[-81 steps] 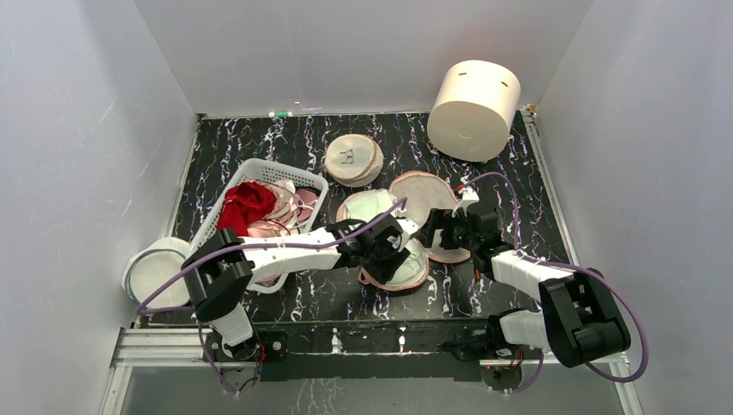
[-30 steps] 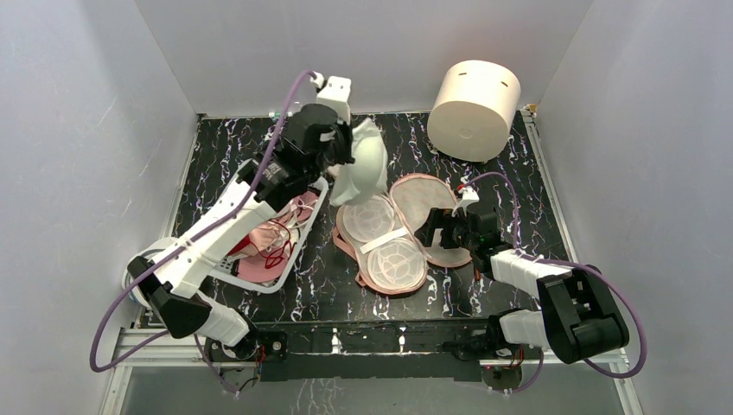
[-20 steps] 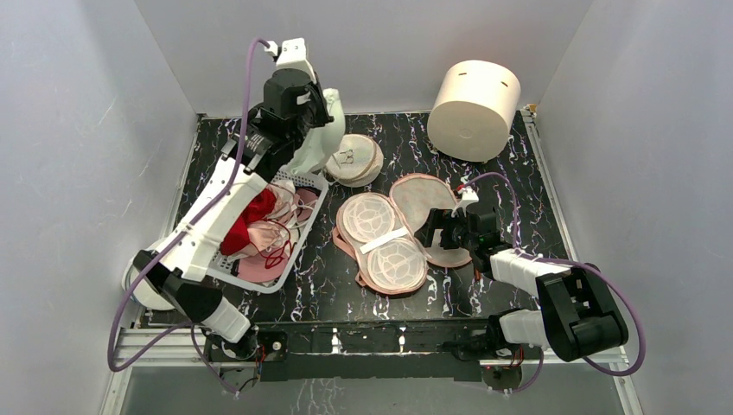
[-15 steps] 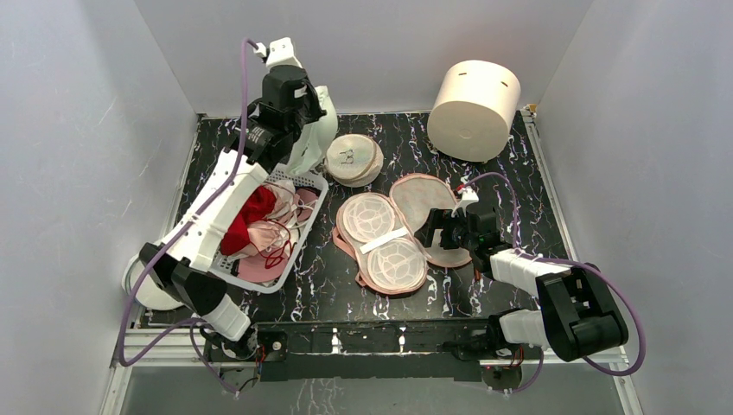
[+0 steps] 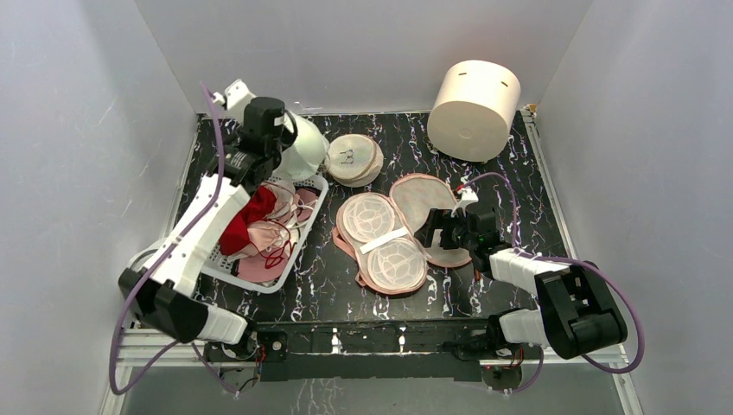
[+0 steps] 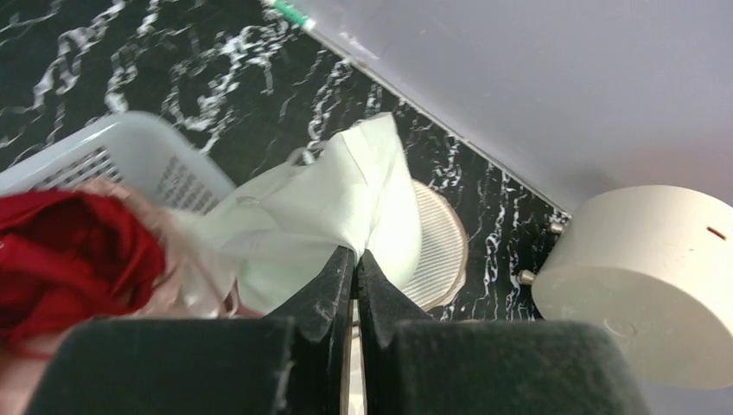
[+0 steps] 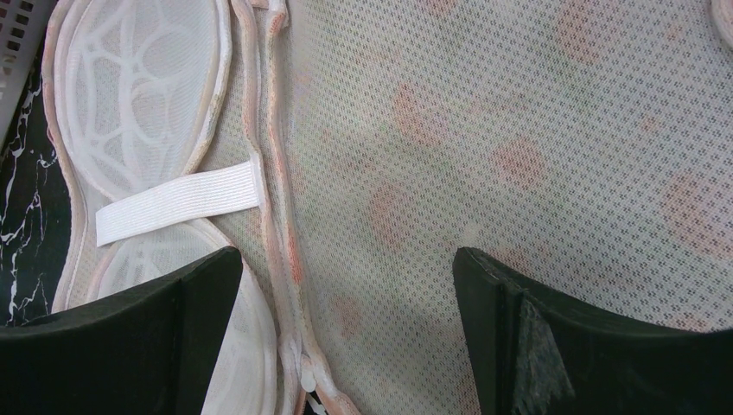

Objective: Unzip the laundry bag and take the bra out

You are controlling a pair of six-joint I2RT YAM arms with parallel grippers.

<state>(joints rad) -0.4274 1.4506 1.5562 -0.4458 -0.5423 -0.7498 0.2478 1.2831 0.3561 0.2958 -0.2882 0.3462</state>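
The laundry bag [image 5: 380, 244] lies unzipped and spread open mid-table, white inner frames showing in one half, its patterned flap [image 5: 425, 201] folded out to the right. The off-white bra [image 5: 305, 156] hangs from my left gripper [image 5: 285, 143] above the far end of the basket. In the left wrist view my left gripper [image 6: 354, 252] is shut on a fold of the bra [image 6: 346, 194]. My right gripper [image 5: 436, 229] stands open low over the flap. In the right wrist view my right gripper [image 7: 346, 259] spans the bag's mesh lining [image 7: 501, 147] and pink zip edge [image 7: 277, 216], holding nothing.
A white basket [image 5: 275, 287] with a red garment [image 5: 246, 220] and pink clothes sits at the left. A round cream mesh disc [image 5: 353, 159] lies behind the bag. A large cream cylinder [image 5: 474, 108] stands at the back right. A white round container [image 5: 151, 272] sits at the far left.
My left arm lifted the bra out of the open bag, swung it left across the back and now holds it high over the basket's far end. The right arm has not moved.
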